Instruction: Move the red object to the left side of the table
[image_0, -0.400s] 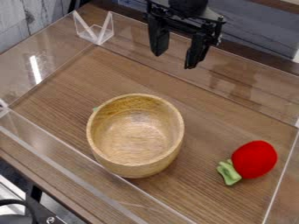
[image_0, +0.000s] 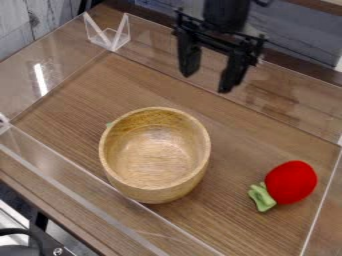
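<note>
Even, bright, diffuse light, apparently from above. Soft short shadows only: a faint one beside the round light-wood bowl (image_0: 155, 153), another under the small bright-red toy fruit with green stem (image_0: 286, 184). Pale glare streaks on the low clear acrylic walls (image_0: 54, 70), strongest at far left, and a dull sheen on the brown wood-grain surface (image_0: 267, 110). Low resolution; fine detail soft. The black end effector (image_0: 214, 76) looks slightly smeared at its fingertips. No clear edge distortion.
</note>
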